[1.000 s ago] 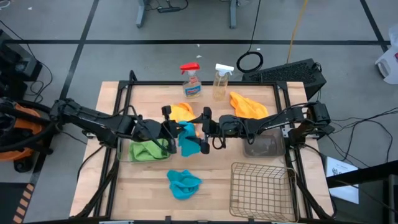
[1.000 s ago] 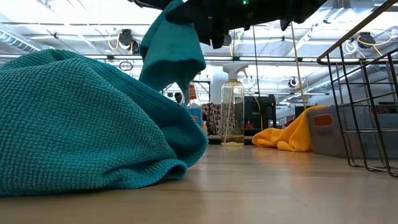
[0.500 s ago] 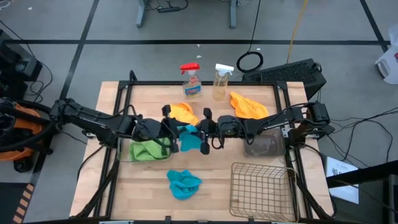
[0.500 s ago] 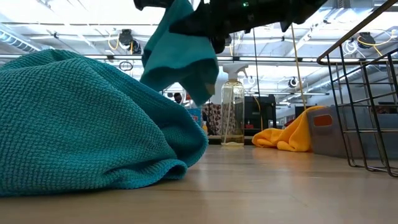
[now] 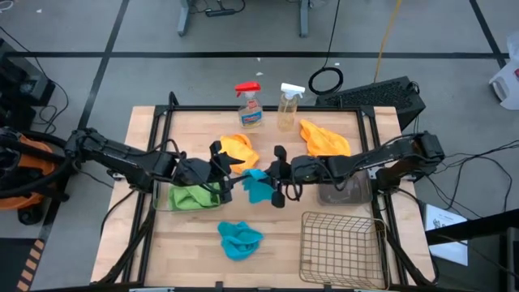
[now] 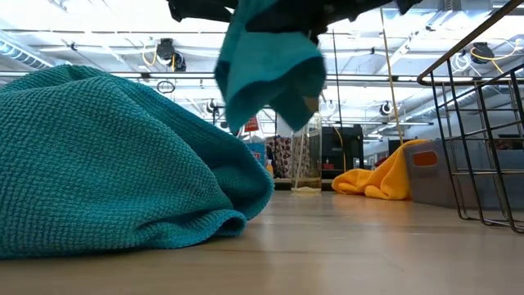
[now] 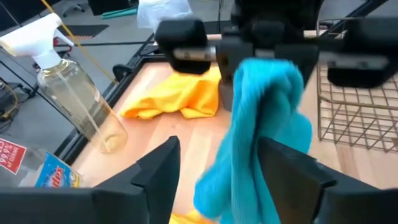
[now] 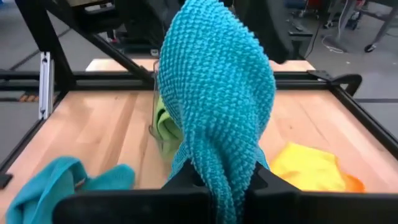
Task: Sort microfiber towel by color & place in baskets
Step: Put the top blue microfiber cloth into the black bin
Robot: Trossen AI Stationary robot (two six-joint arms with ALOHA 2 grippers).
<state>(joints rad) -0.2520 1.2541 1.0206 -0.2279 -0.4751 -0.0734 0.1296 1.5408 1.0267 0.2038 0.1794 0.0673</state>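
A turquoise towel (image 5: 258, 185) hangs over the table's middle with my right gripper (image 5: 276, 174) shut on it. My left gripper (image 5: 225, 172) stands open just left of it, its fingers (image 7: 163, 163) on either side of the towel's near side (image 7: 261, 124); I see no touch. A second turquoise towel (image 5: 240, 238) lies on the table near the front. A green towel (image 5: 191, 197) lies in the clear tub (image 5: 162, 201). Two orange-yellow towels (image 5: 238, 146) (image 5: 324, 138) lie farther back. The wire basket (image 5: 340, 243) and the dark grey bin (image 5: 345, 191) stand at the right. My right gripper pinches a bunched fold of the turquoise towel (image 8: 219, 168) between its two fingers (image 8: 186, 180). The fingers come nearly level from the table's right side. The towel hangs slack below them (image 6: 270, 74), clear of the table.
Two spray bottles (image 5: 250, 105) (image 5: 289, 105) stand at the far edge. A black frame rail (image 5: 268, 108) runs round the tabletop. Bare wood (image 5: 280, 235) shows between the lying turquoise towel and the wire basket.
The hanging turquoise towel has come away from my left gripper and gone over to my right gripper. My right gripper has carried it a little toward the table's right edge. My left gripper has let go and rolled, staying in place.
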